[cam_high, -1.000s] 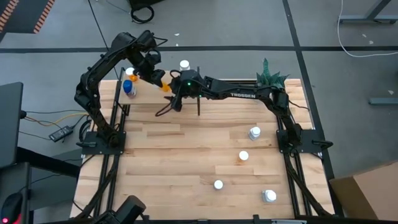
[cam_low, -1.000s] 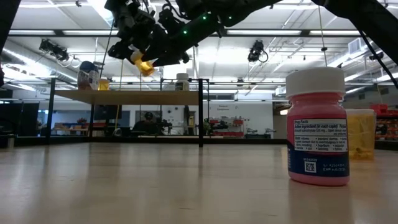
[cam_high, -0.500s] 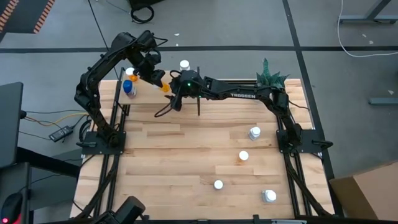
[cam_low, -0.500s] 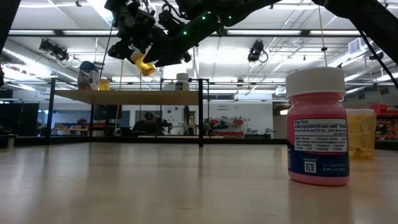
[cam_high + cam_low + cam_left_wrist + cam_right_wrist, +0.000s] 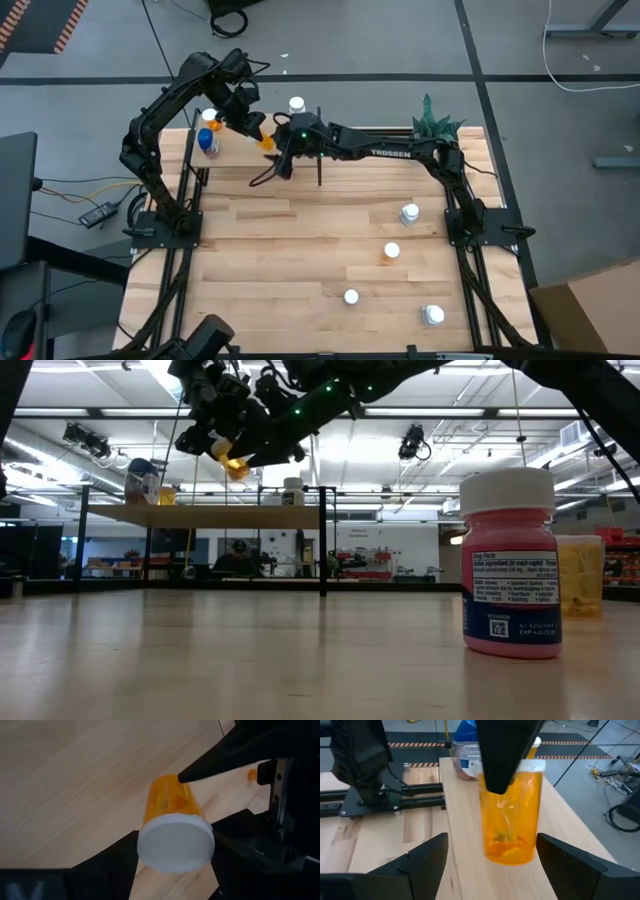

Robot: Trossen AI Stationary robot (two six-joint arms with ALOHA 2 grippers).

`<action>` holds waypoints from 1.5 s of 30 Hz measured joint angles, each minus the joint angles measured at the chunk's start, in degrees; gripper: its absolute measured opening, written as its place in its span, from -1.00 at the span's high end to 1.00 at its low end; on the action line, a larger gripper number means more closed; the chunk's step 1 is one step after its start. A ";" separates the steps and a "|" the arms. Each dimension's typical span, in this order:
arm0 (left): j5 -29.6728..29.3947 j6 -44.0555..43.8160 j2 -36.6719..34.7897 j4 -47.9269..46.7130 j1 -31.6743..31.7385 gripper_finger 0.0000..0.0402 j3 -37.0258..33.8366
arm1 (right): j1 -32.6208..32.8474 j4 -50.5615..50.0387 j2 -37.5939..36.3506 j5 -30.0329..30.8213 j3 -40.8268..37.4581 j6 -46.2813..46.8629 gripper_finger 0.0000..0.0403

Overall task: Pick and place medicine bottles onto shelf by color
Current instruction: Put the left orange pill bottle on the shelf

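An orange medicine bottle (image 5: 512, 815) with a white cap hangs over the shelf (image 5: 232, 152), a light-wood board on a black frame at the table's far left. My left gripper (image 5: 175, 865) is shut on it from above. My right gripper (image 5: 492, 842) is open and reaches in level from the right. Its fingers stand on either side of the bottle's lower body with a gap showing. A blue bottle (image 5: 208, 142), an orange one (image 5: 208, 117) and a white one (image 5: 297, 104) stand on the shelf. My left gripper pinches the orange bottle at its cap end (image 5: 175, 845) between its two fingers, one on each side of the white cap. The fingers (image 5: 505, 755) slant down from above. The bottle hangs below them, base down and a little tilted, clear of the shelf.
Several white-capped bottles stand on the table's right half (image 5: 409, 213) (image 5: 392, 251) (image 5: 351, 297) (image 5: 433, 315); a pink one (image 5: 510, 565) is close to the low camera. A potted green plant (image 5: 432, 122) stands at the far right corner. The near left of the tabletop is bare planks.
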 joint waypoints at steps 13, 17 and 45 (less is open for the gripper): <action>-4.90 0.95 0.00 2.36 0.01 -0.14 0.00 | -0.07 0.06 -0.01 0.85 0.00 1.16 -0.54; -18.27 4.42 0.00 2.09 0.80 -0.15 -0.01 | -0.07 0.02 -0.02 0.88 0.00 1.33 -0.54; -27.78 12.51 4.92 2.63 6.31 -0.18 -0.02 | 3.69 -0.19 -0.02 0.88 0.00 4.52 -0.54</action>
